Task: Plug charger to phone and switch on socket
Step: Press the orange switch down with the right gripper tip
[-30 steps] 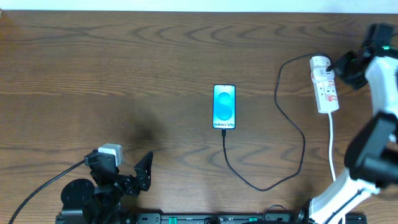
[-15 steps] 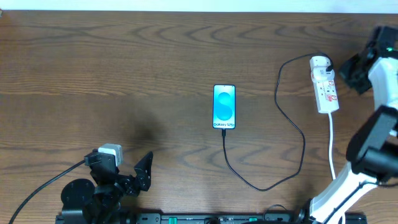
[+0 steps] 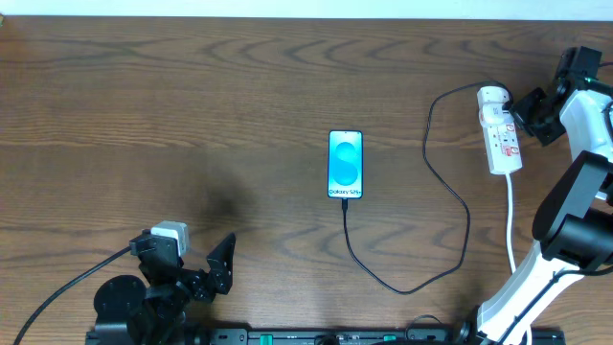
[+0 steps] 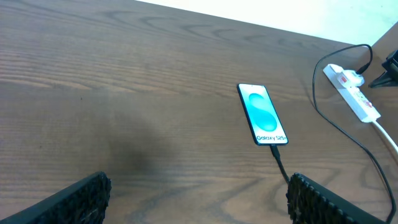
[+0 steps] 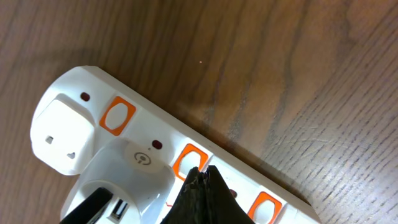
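Note:
The phone (image 3: 346, 165) lies flat at the table's middle, its cyan screen lit; it also shows in the left wrist view (image 4: 262, 114). The black charger cable (image 3: 402, 286) meets the phone's bottom edge, loops right and runs up to the white socket strip (image 3: 500, 129). My right gripper (image 3: 528, 107) is shut and empty at the strip's right side. In the right wrist view its tips (image 5: 202, 169) hover over the strip (image 5: 149, 127), just by an orange switch (image 5: 188, 160). My left gripper (image 4: 199, 199) is open and empty, raised at the front left (image 3: 223, 261).
A white charger adapter (image 5: 127, 177) sits in the strip beside a rounded white plug (image 5: 59, 132). The strip's white cord (image 3: 511, 225) runs toward the front edge. The right arm's base (image 3: 565, 240) stands at the front edge, right of the middle. The table top is brown wood.
My right gripper drew back a little from the strip, then came back toward it and slightly lower. The left arm, phone and cable have not moved.

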Robot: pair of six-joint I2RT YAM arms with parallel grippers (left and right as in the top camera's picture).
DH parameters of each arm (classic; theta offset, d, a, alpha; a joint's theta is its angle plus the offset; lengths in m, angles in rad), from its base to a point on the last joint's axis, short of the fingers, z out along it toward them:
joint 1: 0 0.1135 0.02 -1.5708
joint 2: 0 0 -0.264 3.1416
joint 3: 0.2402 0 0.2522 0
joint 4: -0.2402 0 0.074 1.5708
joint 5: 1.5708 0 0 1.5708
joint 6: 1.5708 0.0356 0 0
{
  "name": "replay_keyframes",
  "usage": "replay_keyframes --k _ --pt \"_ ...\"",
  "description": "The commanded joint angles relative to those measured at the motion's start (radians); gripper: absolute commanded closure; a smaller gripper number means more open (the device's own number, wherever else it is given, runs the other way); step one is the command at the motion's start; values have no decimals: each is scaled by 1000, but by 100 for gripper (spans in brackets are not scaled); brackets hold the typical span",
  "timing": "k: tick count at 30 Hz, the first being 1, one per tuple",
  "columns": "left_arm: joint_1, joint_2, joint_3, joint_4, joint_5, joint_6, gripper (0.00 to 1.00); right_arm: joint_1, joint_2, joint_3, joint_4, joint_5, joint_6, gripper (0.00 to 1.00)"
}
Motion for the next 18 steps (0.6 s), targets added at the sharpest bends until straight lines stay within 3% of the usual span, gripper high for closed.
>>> replay_keyframes --k 1,18 --pt "-3 -8 7 2 12 13 10 16 35 6 8 -10 -8 99" --pt "-3 -8 7 2 12 13 9 137 97 5 20 -33 -16 99"
